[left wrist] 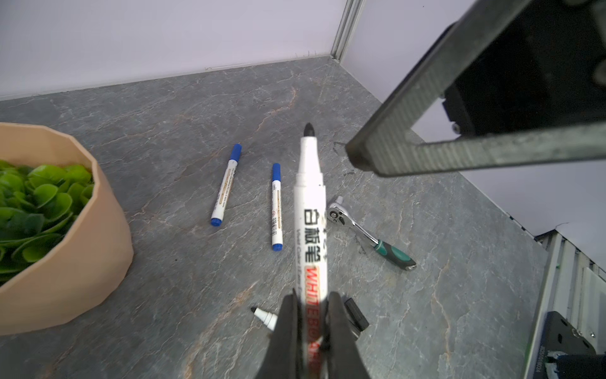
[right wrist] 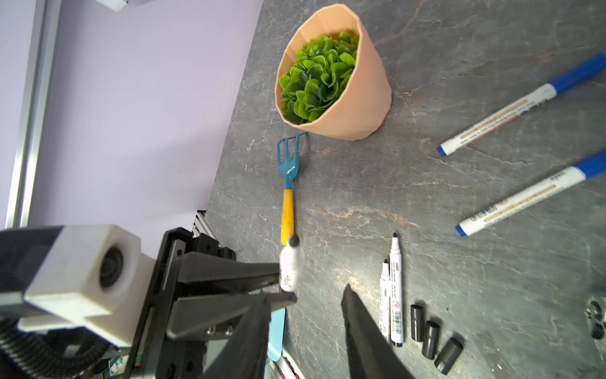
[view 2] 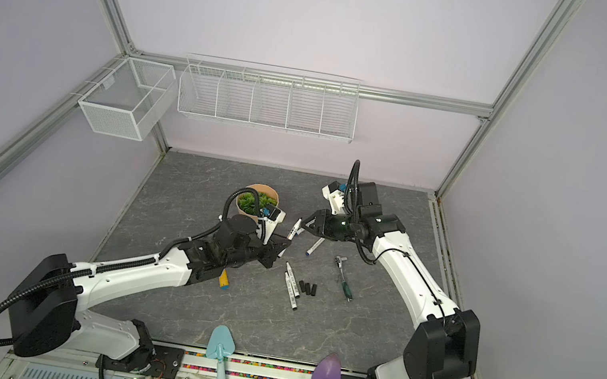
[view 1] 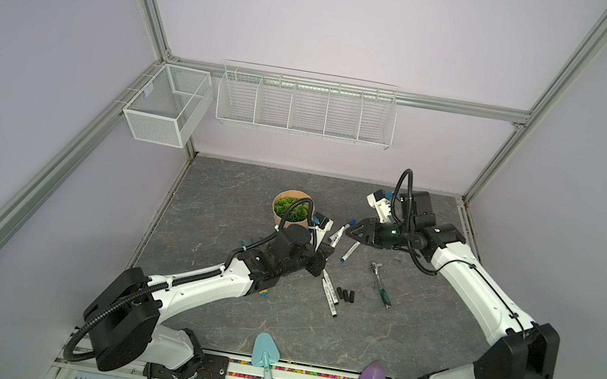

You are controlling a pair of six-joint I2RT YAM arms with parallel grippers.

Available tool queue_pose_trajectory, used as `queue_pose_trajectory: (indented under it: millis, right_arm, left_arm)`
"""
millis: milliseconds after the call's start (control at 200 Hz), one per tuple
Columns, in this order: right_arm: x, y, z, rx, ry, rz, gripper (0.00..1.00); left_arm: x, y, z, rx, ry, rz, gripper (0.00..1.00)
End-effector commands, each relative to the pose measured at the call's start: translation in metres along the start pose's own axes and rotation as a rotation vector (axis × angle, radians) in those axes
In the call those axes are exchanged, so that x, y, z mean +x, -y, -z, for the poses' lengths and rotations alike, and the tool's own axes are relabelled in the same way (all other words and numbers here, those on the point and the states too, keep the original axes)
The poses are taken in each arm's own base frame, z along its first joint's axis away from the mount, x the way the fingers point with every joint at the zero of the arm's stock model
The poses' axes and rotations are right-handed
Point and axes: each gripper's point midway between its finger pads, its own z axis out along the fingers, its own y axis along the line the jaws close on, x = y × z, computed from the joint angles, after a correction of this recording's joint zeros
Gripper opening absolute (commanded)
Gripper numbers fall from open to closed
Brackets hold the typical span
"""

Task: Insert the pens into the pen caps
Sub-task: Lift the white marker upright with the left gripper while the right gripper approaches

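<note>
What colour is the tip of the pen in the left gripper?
Black; the pen shows best in the left wrist view.

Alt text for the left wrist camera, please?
The left gripper is shut on an uncapped, black-tipped white marker pen. Beyond it on the grey marbled table lie two blue-capped white pens and a green-handled metal ratchet.

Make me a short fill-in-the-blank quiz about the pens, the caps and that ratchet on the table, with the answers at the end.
The left tool is shut on a pen whose bare tip is ____.
Beside the two uncapped pens lying loose are ____ black caps.
The two capped pens wear ____ caps.
The ratchet has a ____ handle.
Missing words: black; three; blue; green.
</note>
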Motion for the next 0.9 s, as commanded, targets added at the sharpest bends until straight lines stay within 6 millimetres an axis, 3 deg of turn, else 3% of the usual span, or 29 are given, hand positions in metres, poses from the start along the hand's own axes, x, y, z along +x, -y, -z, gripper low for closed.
queue_pose_trajectory:
  millis: [0,155,380,490,540,580,610,745,895]
  right_arm:
    - [-0.008,-0.009,-0.009,-0.035,-0.006,0.002,0.4]
    - [-0.009,-0.01,-0.018,-0.052,-0.017,0.001,0.37]
    - [-0.004,-0.014,-0.02,-0.072,-0.029,0.001,0.15]
    - [-0.003,-0.017,-0.017,-0.084,-0.03,0.006,0.11]
    - [-0.002,-0.02,-0.015,-0.094,-0.032,0.008,0.1]
    - [-0.002,-0.021,-0.015,-0.099,-0.032,0.012,0.09]
    - [-0.002,-0.023,-0.014,-0.101,-0.031,0.014,0.09]
    - [-0.002,-0.026,-0.009,-0.104,-0.026,0.027,0.08]
    - [-0.001,-0.024,-0.007,-0.094,-0.025,0.03,0.08]
  left_arm:
    - [-0.026,0.02,-0.002,0.092,0.079,-0.01,0.0]
    - [-0.028,0.024,-0.006,0.117,0.087,0.009,0.0]
    - [-0.037,0.029,-0.014,0.144,0.106,0.022,0.0]
    - [-0.036,0.03,-0.022,0.143,0.082,0.023,0.0]
    - [-0.034,0.029,-0.026,0.14,0.064,0.026,0.09]
    - [-0.031,0.029,-0.029,0.139,0.052,0.027,0.25]
    - [-0.031,0.029,-0.031,0.138,0.047,0.027,0.29]
    - [-0.028,0.029,-0.039,0.14,0.03,0.025,0.32]
    - [-0.029,0.032,-0.042,0.153,0.022,0.022,0.27]
